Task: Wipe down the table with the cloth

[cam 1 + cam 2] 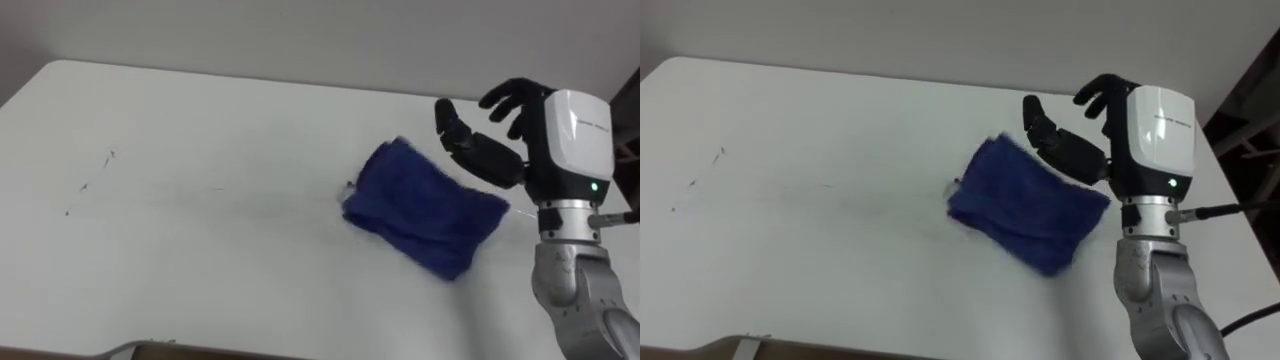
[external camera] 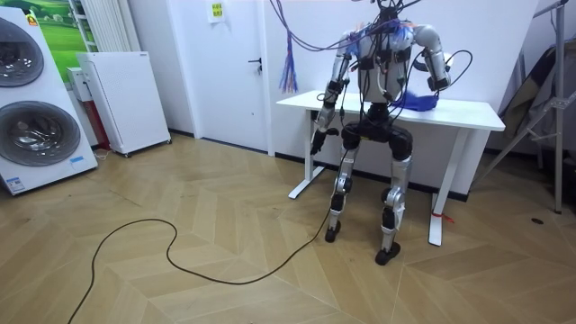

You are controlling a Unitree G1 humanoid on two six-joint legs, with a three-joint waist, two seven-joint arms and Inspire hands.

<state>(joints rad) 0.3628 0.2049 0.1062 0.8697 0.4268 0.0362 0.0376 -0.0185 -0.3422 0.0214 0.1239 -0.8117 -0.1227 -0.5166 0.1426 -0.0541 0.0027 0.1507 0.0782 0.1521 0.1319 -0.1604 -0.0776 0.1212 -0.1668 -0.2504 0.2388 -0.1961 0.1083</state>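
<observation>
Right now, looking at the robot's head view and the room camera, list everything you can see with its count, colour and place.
table: one, white, in front of the robot.
cloth: one, blue, crumpled on the table's right part.
dark marks: a few, small, on the table's left part.
washing machines: two, white, stacked at the room view's left.
cabinet: one, white, beside the washing machines.
door: one, white, in the wall behind the table.
right hand: black, open, at the cloth's far right edge.
left hand: hanging at the robot's side by the table's end.
</observation>
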